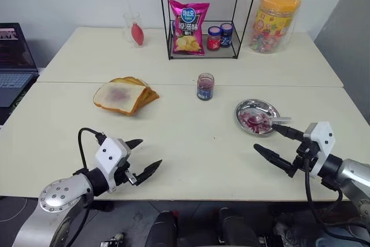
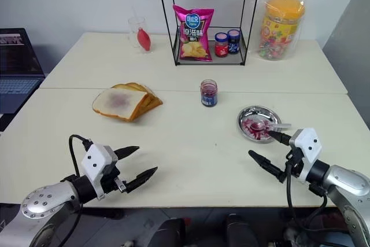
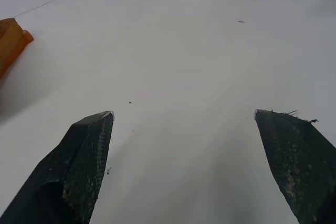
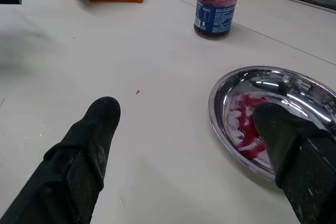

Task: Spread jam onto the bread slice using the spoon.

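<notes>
The bread slice [image 1: 119,94] is pale with a purplish-red smear at its centre and lies on top of a small stack of toasted slices at the left-middle of the table. The jam jar [image 1: 205,86] stands at the table's centre, lid off, with dark jam inside. The spoon [image 1: 270,121] rests in a round metal dish [image 1: 245,108] smeared with jam, to the right. My left gripper [image 1: 150,152] is open and empty near the front edge, well short of the bread. My right gripper [image 1: 264,137] is open and empty just in front of the dish.
A black wire rack [image 1: 170,39] at the back holds a pink chips bag [image 1: 189,27] and two small labelled jars [image 1: 219,36]. A candy jar [image 1: 273,20] stands to its right, a glass [image 1: 133,29] to its left. A laptop [image 1: 14,65] sits at far left.
</notes>
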Tool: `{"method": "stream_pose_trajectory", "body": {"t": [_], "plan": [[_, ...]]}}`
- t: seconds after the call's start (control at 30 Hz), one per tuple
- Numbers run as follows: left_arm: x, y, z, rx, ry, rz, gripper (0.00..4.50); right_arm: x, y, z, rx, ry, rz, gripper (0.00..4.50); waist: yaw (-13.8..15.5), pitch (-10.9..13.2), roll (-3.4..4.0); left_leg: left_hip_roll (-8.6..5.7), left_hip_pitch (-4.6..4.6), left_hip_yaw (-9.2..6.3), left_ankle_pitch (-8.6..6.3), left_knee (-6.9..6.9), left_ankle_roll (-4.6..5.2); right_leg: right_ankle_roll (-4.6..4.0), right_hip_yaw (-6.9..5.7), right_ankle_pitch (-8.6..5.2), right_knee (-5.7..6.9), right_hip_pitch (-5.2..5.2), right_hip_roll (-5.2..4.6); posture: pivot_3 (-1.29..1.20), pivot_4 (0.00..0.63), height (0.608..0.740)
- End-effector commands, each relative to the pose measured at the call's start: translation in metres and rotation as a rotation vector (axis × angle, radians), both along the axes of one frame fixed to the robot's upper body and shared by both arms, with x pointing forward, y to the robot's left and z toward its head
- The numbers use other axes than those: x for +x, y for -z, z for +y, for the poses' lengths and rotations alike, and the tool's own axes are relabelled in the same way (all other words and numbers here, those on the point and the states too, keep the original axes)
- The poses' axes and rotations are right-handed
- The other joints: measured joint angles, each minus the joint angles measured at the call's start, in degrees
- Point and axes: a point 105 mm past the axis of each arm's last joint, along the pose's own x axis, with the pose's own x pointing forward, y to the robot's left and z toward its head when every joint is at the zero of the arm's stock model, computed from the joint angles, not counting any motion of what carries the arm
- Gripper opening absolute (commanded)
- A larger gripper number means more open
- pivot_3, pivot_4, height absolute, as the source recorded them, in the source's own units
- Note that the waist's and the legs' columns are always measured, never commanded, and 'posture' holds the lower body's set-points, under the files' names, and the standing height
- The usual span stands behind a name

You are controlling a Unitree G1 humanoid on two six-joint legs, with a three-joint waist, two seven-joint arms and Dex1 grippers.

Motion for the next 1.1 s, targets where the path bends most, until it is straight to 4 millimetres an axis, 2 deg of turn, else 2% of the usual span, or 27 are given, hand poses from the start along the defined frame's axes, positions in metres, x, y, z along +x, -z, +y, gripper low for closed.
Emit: {"method": "stream_pose_trajectory", "body": {"t": [0.03,0.3,0.37,0.47,0.6,0.73,0.83,0.97,1.1], "plan": [[0.002,-0.007,-0.002,0.025,0.001,-0.043,4.50,0.000,-0.004,0.002,-0.006,-0.019,-0.045,4.48,0.0,0.0,0.00,0.01,-0.01,0.00,0.00,0.00,0.00,0.02,-0.01,0.01,-0.05,0.01,0.00,0.00,0.150,0.740],[0.007,-0.008,-0.002,0.026,-0.015,-0.061,4.50,-0.001,0.001,0.001,-0.010,-0.022,-0.049,4.48,0.0,0.0,0.00,-0.02,-0.02,0.00,-0.04,-0.02,-0.04,0.10,0.00,0.06,-0.21,0.11,-0.01,0.00,0.150,0.740],[-0.002,-0.011,-0.012,-0.016,0.073,-0.047,4.50,-0.001,0.001,0.002,-0.007,-0.025,-0.052,4.48,0.0,0.0,0.00,-0.02,-0.02,0.00,-0.04,-0.02,-0.04,0.10,0.00,0.06,-0.20,0.11,-0.01,0.00,0.150,0.740],[-0.002,-0.010,-0.008,-0.015,0.073,-0.076,4.50,-0.001,0.001,0.003,-0.005,-0.027,-0.058,4.48,0.0,0.0,0.00,-0.01,-0.01,0.02,-0.04,-0.02,-0.04,0.10,0.02,0.06,-0.20,0.11,-0.01,0.00,0.150,0.740],[0.008,-0.012,-0.001,-0.058,-0.019,-0.115,4.50,-0.001,0.002,0.005,0.001,-0.042,-0.053,4.48,0.1,0.0,0.00,-0.02,0.03,0.01,-0.04,-0.01,-0.04,0.10,0.01,0.06,-0.21,0.16,-0.01,0.00,0.150,0.740],[0.026,-0.017,0.019,-0.178,-0.241,-0.154,4.50,-0.001,-0.002,0.010,0.002,-0.065,-0.066,4.48,0.1,0.0,-0.01,-0.03,0.03,0.00,-0.04,0.02,-0.04,0.15,0.01,0.09,-0.22,0.20,-0.02,0.00,0.150,0.740],[0.045,-0.023,0.054,-0.349,-0.526,-0.172,4.50,0.001,-0.011,0.022,-0.001,-0.104,-0.098,4.48,0.0,0.0,-0.01,-0.03,0.06,-0.01,-0.04,0.05,-0.03,0.23,0.00,0.13,-0.19,0.22,-0.01,0.00,0.150,0.740],[0.057,-0.028,0.090,-0.478,-0.767,-0.189,4.50,0.006,-0.016,0.034,-0.023,-0.144,-0.111,4.48,0.0,0.0,-0.06,-0.01,0.09,-0.07,-0.04,0.09,-0.03,0.64,-0.02,0.38,-0.18,0.25,0.06,0.00,0.150,0.740],[0.075,-0.026,0.107,-0.636,-0.888,-0.121,4.50,0.015,-0.027,0.052,-0.041,-0.194,-0.136,4.48,0.1,-0.1,-0.10,-0.06,0.05,-0.08,-0.03,0.10,-0.04,0.77,-0.01,0.46,-0.22,0.26,0.04,0.00,0.150,0.740]]}}
